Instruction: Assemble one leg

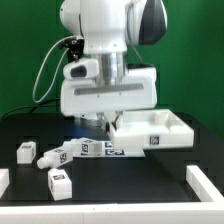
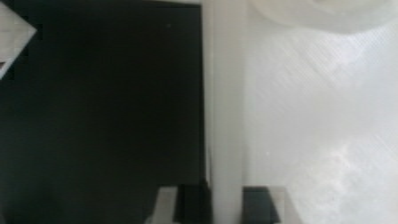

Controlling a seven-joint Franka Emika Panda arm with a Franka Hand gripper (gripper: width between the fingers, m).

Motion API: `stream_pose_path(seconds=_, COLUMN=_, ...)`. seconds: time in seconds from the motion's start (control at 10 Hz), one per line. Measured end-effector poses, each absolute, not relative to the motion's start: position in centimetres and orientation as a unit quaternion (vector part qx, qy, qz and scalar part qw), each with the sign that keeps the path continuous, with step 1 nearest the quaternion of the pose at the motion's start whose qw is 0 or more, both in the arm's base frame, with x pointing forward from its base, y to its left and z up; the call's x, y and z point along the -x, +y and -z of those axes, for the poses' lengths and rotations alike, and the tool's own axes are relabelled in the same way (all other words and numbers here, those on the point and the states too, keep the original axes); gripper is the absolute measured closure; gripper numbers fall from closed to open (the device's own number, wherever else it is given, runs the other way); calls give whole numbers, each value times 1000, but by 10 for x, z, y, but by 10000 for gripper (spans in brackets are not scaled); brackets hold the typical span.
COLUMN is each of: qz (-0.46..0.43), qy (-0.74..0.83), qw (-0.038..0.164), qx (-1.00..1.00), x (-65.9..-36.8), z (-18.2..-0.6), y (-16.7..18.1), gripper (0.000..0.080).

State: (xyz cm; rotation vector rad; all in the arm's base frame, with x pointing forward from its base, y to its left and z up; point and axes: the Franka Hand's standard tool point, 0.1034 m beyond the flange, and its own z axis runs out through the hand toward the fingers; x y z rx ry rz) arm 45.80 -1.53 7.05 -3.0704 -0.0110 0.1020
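While claw (image 2: pixel 224 198) straddles raised rim of large flat white square panel (image 1: pixel 150 131), dark fingers (image 2: pixel 187 198) either side, grip is clenched. Small white rectangular tagged leg block (image 1: pixel 60 183) lies untouched on black worktop (image 1: pixel 130 192), toward exterior view's left, well apart from claw. Best: seat panel flat and square before fetching leg.

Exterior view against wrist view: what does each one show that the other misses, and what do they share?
Only the exterior view shows the arm and several small tagged legs lying loose toward that view's left. Only the wrist view shows the gripper close up, with one fingertip on each side of the raised rim of the white panel; they pinch it. Both show the panel and the black table.
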Motion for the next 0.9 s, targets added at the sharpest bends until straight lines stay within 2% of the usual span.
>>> stream_pose_path(seconds=0.1, qz=-36, qy=15, qw=34, qx=999, x=-474, z=-68, y=-23, gripper=745)
stream_pose_path(seconds=0.2, qz=-57, qy=35, qw=35, qx=997, x=-478, z=-62, y=-27, gripper=745)
stream_pose_path(seconds=0.7, qz=-62, qy=36, qw=35, qx=997, x=-475, z=-57, y=-23, gripper=745)
stream_pose_path(seconds=0.8, qz=-65, qy=19, qw=36, qx=997, x=-487, z=-52, y=-25, gripper=745)
stream_pose_path(seconds=0.9, qz=-63, qy=2, qw=37, qx=997, x=-513, z=-44, y=-25, gripper=745)
